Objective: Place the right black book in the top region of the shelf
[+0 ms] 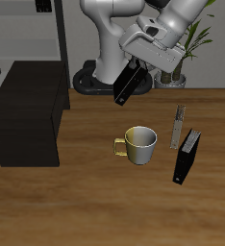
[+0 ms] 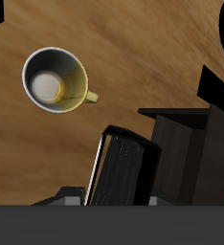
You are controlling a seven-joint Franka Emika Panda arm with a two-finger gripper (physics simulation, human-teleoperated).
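We find the gripper (image 1: 134, 69) raised above the table (image 1: 105, 207) with a book (image 1: 128, 85) between its fingers, just before the robot's base (image 1: 97, 77). Below it and nearer the table's front edge sits the mug (image 1: 139, 144). Beside the mug stands a second book (image 1: 186, 157). The shelf (image 1: 28, 110) stands well apart from the gripper, at the table's opposite side from that second book.

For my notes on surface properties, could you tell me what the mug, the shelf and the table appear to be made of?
Mug: looks like glazed ceramic, going by the yellow and white, slightly glossy body with the same colours inside.
Shelf: matte black, with no reflections; painted wood or laminate, hard to tell.
Table: wood or wood veneer, with brown grain streaks and a satin finish.
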